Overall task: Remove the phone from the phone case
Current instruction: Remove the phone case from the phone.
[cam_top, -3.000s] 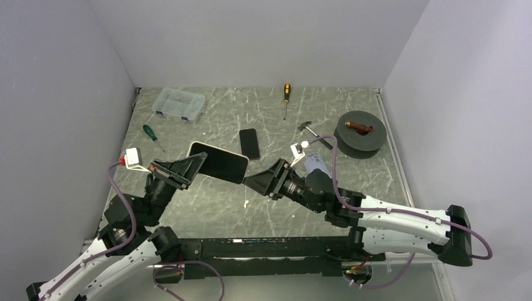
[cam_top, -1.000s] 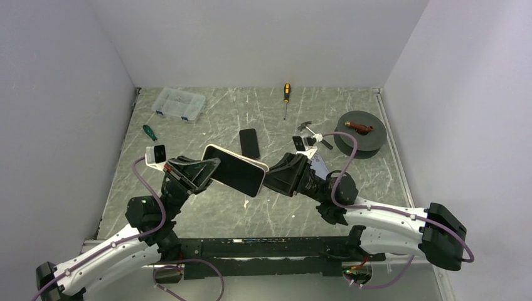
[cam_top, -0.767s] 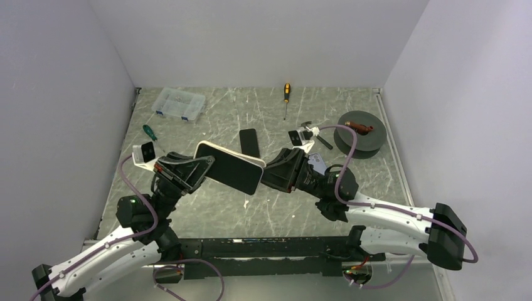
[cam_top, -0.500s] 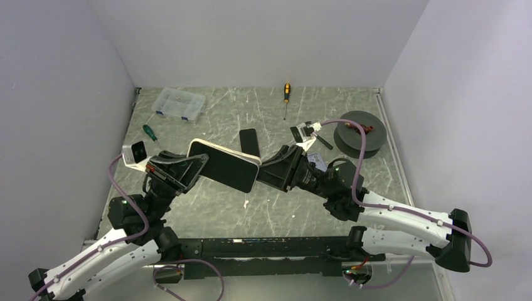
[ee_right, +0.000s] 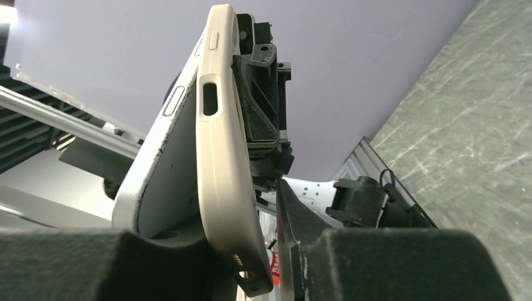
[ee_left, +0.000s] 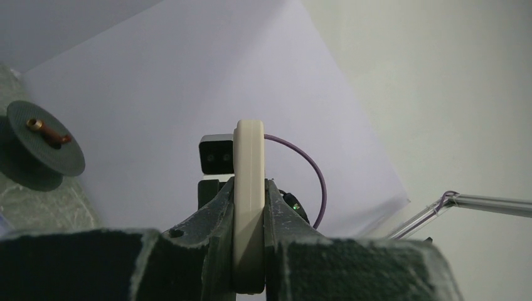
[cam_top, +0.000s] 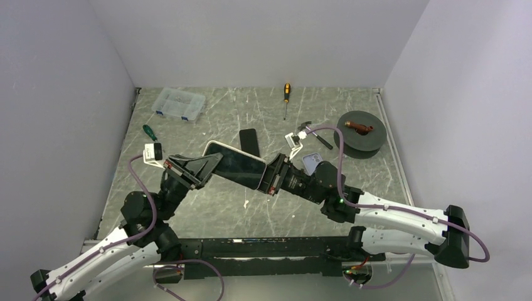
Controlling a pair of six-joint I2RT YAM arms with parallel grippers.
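above the near table [cam_top: 207, 207], the left gripper [cam_top: 210, 164] pinches one end of the cream phone case [ee_left: 249, 188], held tilted in the air with the dark phone [cam_top: 238, 164] partly out. the right gripper [cam_top: 271, 177] straddles the other end, a gap beside one finger; i cannot tell whether it clamps. farther back lies a yellow-handled screwdriver [cam_top: 286, 94].

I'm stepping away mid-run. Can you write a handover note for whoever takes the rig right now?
Left pincer: shut on one end of the case, holding it above the table.
Right pincer: around the other end. A gap shows beside one finger, so the grip is unclear.
Done: case is up, between both arms.
Left: the phone is still partly in the case; pull it out.
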